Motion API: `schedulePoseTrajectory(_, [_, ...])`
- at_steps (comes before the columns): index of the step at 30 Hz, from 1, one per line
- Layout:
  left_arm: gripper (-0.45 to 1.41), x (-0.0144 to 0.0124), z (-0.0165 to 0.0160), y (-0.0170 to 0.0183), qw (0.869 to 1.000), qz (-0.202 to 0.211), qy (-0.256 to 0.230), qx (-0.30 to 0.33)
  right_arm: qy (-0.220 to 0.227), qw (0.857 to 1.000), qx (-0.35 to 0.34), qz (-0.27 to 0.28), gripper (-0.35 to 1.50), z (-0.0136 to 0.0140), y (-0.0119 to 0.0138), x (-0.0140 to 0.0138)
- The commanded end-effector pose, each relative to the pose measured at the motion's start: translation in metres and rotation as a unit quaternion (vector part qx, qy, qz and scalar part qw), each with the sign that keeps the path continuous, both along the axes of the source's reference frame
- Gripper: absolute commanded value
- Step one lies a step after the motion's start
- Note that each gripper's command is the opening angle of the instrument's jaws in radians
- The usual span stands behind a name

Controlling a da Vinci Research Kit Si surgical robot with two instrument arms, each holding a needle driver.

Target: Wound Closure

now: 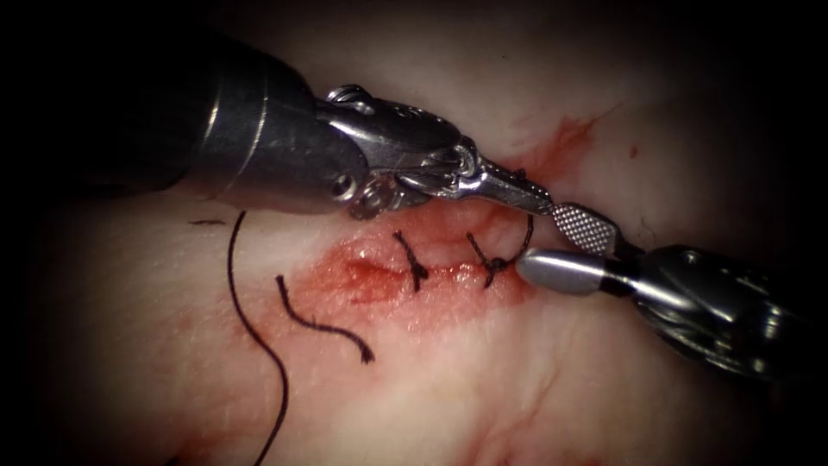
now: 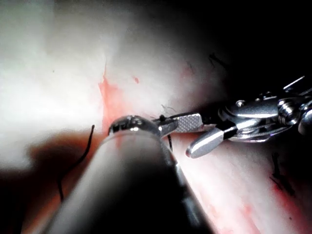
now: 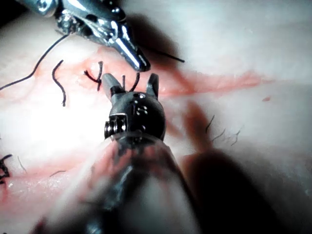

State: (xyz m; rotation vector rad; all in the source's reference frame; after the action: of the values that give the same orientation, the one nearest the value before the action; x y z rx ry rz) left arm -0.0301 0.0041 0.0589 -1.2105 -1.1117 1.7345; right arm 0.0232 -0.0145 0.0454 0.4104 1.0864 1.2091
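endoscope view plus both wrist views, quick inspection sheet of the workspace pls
Surface: tissue, pale; cut with red fluid around it.
Job's things: two knotted stitches across the cut; long thread to its left; needle not made out.
Clutter: cut end of thread left of the cut.
Grippers: left tool jaws shut, thread curving off the tip; right tool jaws open, holding nothing.
Cables: nothing seen.
Surroundings: dark.
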Motion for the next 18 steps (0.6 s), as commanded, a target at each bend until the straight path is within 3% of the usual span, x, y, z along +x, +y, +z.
schedulePoseTrajectory(1, [-0.03, -0.0005, 0.0004, 0.0003, 1.0, 0.0, 0.0, -0.001, 0.0, 1.0, -0.001, 0.003, 1.18, 0.0005, 0.0005, 0.0012])
schedulePoseTrajectory(18, [-0.08, -0.0003, 0.0002, 0.0003, 1.0, 0.002, -0.002, 0.0, -0.008, 1.0, -0.01, 0.011, 1.35, 0.0027, 0.0004, 0.0035])
